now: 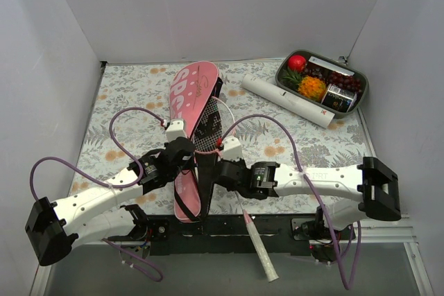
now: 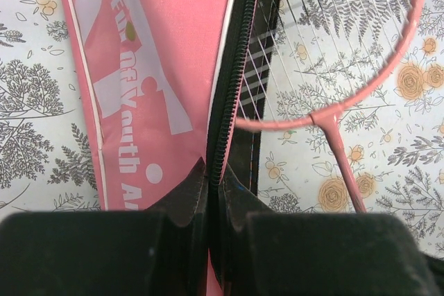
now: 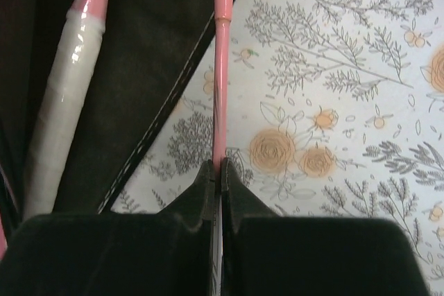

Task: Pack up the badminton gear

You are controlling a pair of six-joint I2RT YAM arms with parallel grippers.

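1. The left gripper (image 2: 209, 171) has its fingers pressed together on the black zip edge (image 2: 232, 67) of the pink racket bag (image 2: 159, 53), at the side of the opening.
2. The right gripper (image 3: 220, 170) is closed tight on the thin pink shaft (image 3: 220, 88) of the racket, a little below the throat.
3. The racket's pink frame (image 2: 277, 121) crosses the zip line. Part of the head is under the flap, and the rest is held up over the bench (image 1: 125, 88) beside the bag.
4. The step in hand looks like feeding the head into the bag. To do it well, the left gripper should keep the zip edge lifted and drawn aside. The right should push along the shaft's own line toward the bag's wide end, low and flat, so the frame slides under the flap.
5. The frame rim may snag on the zip teeth, so ease off and re-angle rather than force it.
6. A white-wrapped handle (image 3: 62, 109) lies on the bag's dark lining, apparently from another racket. It narrows the way in.
7. The held racket's own handle (image 1: 262, 254) juts past the bench's near edge, between the arm bases.
8. The purple cables (image 1: 128, 119) loop near both wrists.
9. The long white tube (image 1: 288, 102) lies well apart at the far right, just beside the grey fruit tray (image 1: 363, 95). No shuttlecock shows.
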